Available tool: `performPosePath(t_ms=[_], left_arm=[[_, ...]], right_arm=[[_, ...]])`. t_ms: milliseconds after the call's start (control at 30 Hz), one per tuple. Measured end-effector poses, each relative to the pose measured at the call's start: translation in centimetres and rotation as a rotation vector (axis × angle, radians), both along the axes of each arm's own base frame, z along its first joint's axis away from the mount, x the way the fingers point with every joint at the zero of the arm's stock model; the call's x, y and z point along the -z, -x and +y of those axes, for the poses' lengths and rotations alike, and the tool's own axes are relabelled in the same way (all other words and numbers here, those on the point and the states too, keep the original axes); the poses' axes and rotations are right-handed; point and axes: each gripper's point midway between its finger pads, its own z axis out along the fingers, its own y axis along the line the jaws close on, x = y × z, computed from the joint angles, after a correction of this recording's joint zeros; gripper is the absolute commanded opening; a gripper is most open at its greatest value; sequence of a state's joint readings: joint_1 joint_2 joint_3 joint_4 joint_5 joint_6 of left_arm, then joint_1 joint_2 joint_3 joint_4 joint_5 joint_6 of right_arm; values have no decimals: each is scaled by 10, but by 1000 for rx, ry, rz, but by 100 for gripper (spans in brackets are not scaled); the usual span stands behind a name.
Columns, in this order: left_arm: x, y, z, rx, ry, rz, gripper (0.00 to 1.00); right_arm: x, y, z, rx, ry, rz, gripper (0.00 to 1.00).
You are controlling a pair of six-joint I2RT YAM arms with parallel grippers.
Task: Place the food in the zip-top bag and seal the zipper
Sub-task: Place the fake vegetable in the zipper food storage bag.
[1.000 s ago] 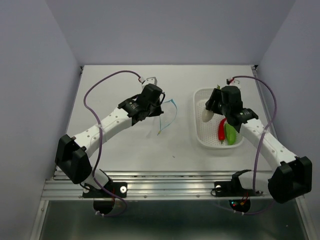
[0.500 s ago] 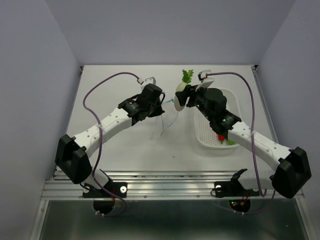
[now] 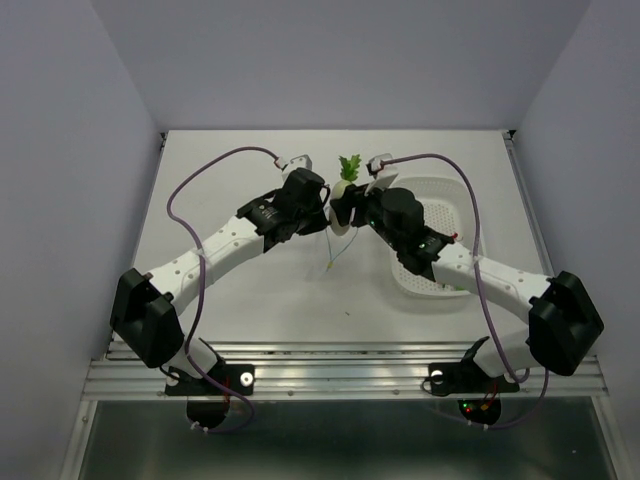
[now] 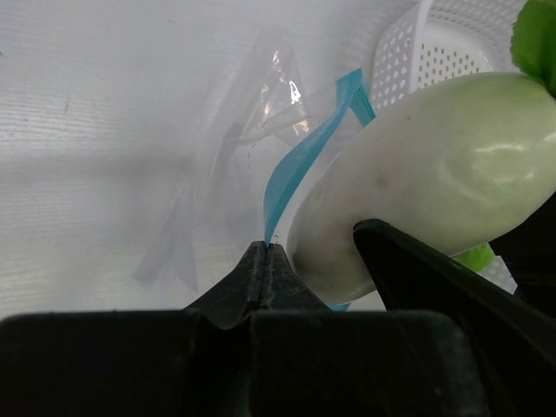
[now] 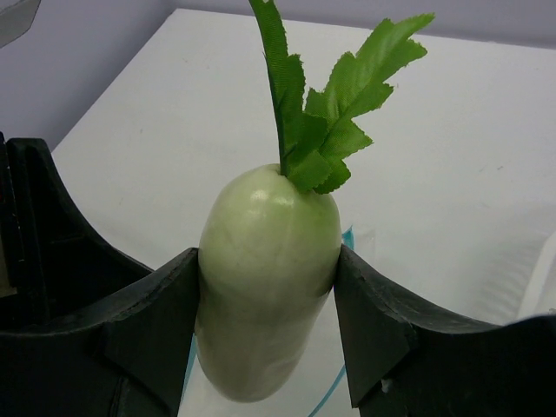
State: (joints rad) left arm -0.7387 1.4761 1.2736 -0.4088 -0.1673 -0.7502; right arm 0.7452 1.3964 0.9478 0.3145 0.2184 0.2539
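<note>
My right gripper (image 3: 346,207) is shut on the white radish (image 3: 344,193), holding it upright with the green top up. In the right wrist view the radish (image 5: 269,278) sits between both fingers of this gripper (image 5: 265,261). My left gripper (image 3: 322,213) is shut on the light-blue zipper strip (image 4: 300,169) of the clear zip-top bag (image 4: 261,122), which hangs from it above the table. The radish (image 4: 417,174) presses against the strip at the bag's mouth. The strip's lower end shows in the top view (image 3: 329,262). The red chili and green pod are mostly hidden under my right arm.
The white perforated basket (image 3: 452,186) stands on the table to the right of both grippers, and my right arm reaches over it. Its wall shows in the left wrist view (image 4: 408,52). Grey walls enclose the table on three sides.
My right gripper has lifted the radish out of the basket and carried it left to the bag's mouth. My left gripper has stayed in place, holding the bag.
</note>
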Motion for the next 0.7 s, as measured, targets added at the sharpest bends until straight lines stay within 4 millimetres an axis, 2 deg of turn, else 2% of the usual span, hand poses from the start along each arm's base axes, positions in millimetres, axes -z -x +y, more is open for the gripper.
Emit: performPosePath(t_ms=[233,400,667,700], left_arm=[[3,1,-1,-4,11,11,0],[2,1,-2,-7,21,12,0],[1,1,-4,-12,34,14,0],[1,1,-4,-12,34,15,0]], right_arm=[[33,11,-3,17,40,43,26],[53,16,-9,29,68,73,31],[59,23,-4,-5,74,85,45],[59,23,-3,-9,74,86,50]])
